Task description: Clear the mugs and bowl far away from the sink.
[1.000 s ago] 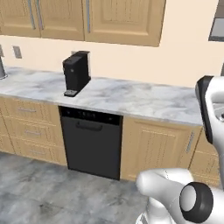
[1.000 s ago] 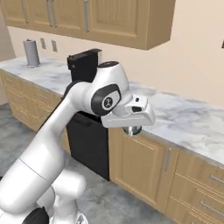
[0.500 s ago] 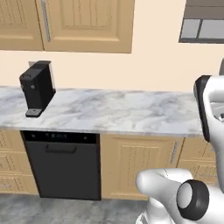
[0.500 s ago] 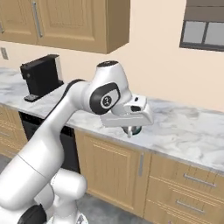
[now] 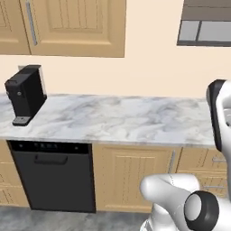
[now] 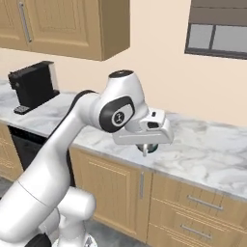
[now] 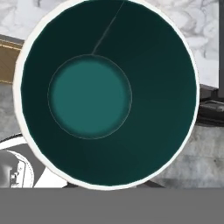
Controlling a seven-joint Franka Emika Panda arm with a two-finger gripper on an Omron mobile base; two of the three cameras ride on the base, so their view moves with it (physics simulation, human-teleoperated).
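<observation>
One teal mug (image 7: 109, 94) in the jaws, carried above the front edge of the marble bench (image 5: 117, 119).

Jaws are nearly closed and have hold of a dark teal, white-rimmed mug, seen from directly above in the hand view; its inside is empty. In the right base view the gripper (image 6: 146, 148) hangs under the white hand with the mug's dark green body just showing below it, over the front edge of the bench and clear of its surface. A black coffee machine (image 5: 25, 94) stands at the left end. Judged step: transport of a mug away from the sink. The next move calls for lowering onto a bare patch further in from the edge, base flat, before release.
</observation>
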